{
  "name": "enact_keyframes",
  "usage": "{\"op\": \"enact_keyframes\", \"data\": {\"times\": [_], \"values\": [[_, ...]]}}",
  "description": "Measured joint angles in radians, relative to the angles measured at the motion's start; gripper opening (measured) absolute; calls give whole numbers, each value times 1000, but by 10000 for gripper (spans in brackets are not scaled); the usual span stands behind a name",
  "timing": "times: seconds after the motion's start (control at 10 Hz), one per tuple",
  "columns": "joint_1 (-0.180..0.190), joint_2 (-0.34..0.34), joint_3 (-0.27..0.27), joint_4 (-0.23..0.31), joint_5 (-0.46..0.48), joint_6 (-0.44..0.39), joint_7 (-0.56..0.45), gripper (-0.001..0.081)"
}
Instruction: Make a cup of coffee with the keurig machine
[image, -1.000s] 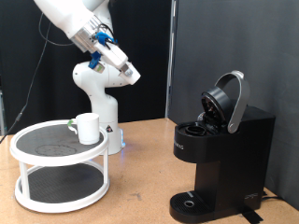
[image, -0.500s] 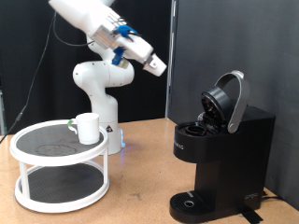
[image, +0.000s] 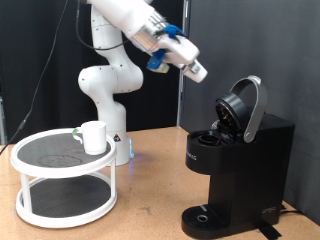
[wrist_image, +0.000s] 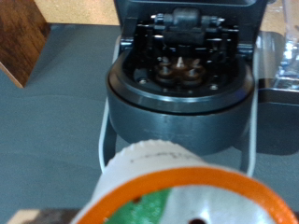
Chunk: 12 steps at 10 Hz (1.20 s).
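One large thing dominates the exterior view's right: the keurig machine (image: 238, 165), tall, boxy and matte black, standing on the table (image: 150, 205) with its rounded lid tipped back and the brew chamber (wrist_image: 182, 65) bare. The hand (image: 197, 70) hangs in the air above and toward the exterior view's left of that open top, angled down at it. In the wrist view a white pod (wrist_image: 187, 191) with an orange-and-green lid appears to sit between the fingers, though the fingers themselves are hidden. Well apart, on the white two-tier stand (image: 62, 180), the cup (image: 94, 137) sits upright, plain white.
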Motion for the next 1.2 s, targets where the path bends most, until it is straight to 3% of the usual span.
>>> {"op": "enact_keyframes", "data": {"times": [0.4, 0.8, 1.2], "values": [[-1, 13, 8, -5, -19, 6, 13, 358], [0, 87, 74, -15, -130, 147, 64, 358], [0, 125, 100, -35, -146, 164, 52, 358]]}}
